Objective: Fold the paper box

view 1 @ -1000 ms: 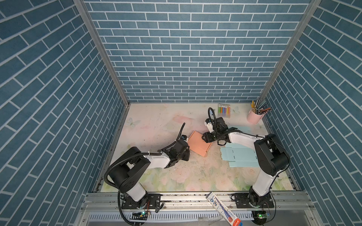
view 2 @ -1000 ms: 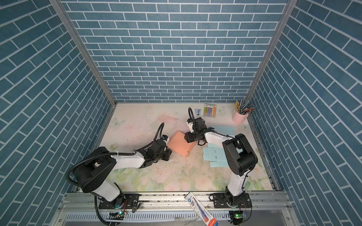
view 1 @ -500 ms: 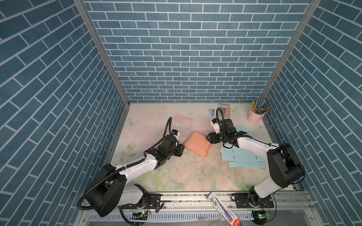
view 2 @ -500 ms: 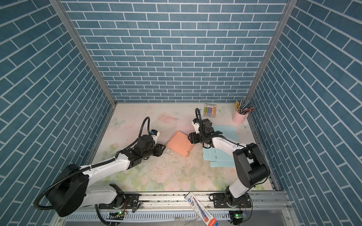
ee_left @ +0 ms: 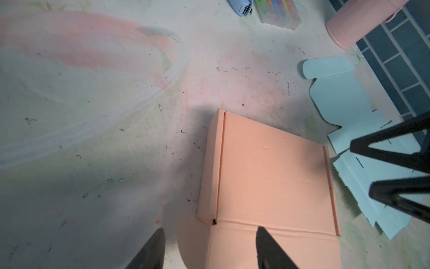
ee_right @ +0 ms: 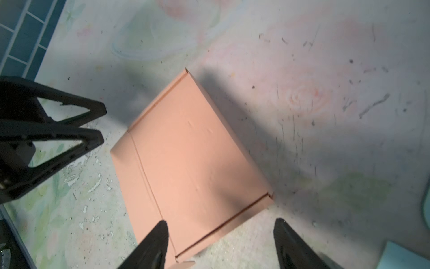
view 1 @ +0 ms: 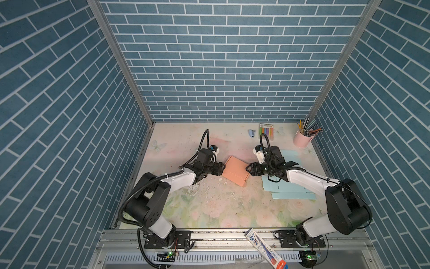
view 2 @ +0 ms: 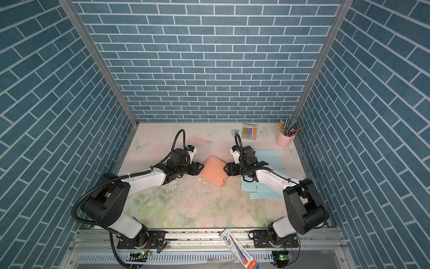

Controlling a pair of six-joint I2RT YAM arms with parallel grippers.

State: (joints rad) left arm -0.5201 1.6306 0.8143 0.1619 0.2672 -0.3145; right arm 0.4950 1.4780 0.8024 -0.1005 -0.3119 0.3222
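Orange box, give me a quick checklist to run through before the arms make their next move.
1. Left gripper open: ok.
2. Right gripper open: ok.
3. Box lid shut flat: ok.
4. Corner flap tucked in: not ok, it sticks out at the left gripper.
5. Blue sheets apart from box: ok.
6. Box underside: cannot tell, hidden.

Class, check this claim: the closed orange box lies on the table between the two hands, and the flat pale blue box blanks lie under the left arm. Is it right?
Not quite. The pale blue blanks lie under the right arm, not the left, as both top views show. The closed orange box does lie between the left hand and right hand.
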